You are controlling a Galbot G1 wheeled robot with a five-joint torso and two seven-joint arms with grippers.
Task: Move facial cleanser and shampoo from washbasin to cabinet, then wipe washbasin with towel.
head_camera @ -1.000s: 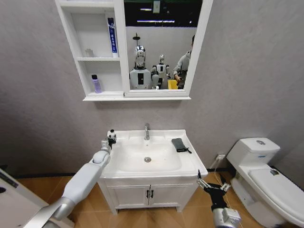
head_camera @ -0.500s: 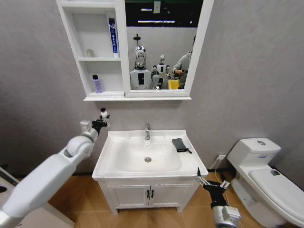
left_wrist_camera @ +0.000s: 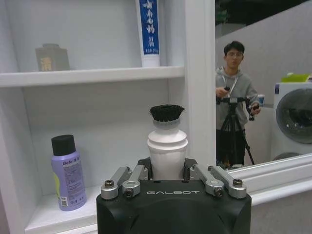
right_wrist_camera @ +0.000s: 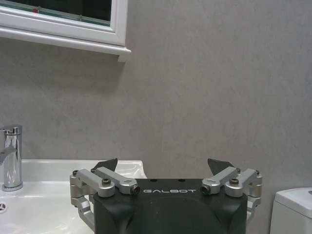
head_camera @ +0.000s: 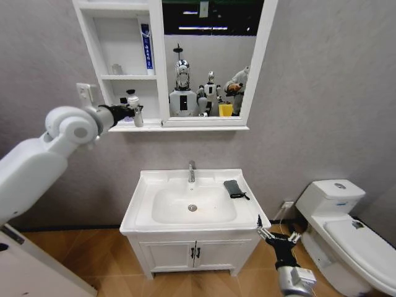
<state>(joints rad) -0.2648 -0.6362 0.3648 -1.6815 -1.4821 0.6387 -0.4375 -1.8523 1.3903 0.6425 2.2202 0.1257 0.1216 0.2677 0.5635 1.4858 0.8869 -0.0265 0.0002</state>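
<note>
The left arm is raised to the cabinet (head_camera: 93, 37), and its gripper (head_camera: 130, 110) is clenched round a white bottle (head_camera: 132, 102) with a black bristly cap, held upright just in front of the cabinet's lowest shelf, close to the post that divides the shelves from the mirror (head_camera: 210, 55). In the left wrist view the bottle (left_wrist_camera: 167, 146) stands between the gripper's (left_wrist_camera: 167, 170) jaws, with a lilac bottle (left_wrist_camera: 67, 173) with a black cap standing farther along that same shelf. On the shelf above stand a blue-and-white tube (left_wrist_camera: 147, 31), set against the post, and a small grey jar (left_wrist_camera: 51, 57) toward the cabinet's outer side. Below the cabinet sits the washbasin (head_camera: 145, 213); the dark towel (head_camera: 234, 188) lies on its rim beside the tap (head_camera: 191, 171), on the side toward the toilet (head_camera: 346, 229). The right gripper (head_camera: 276, 236) hangs low off the washbasin's front corner on the toilet side, fingers spread and holding nothing; in its own wrist view that gripper (right_wrist_camera: 165, 168) faces the grey wall.
</note>
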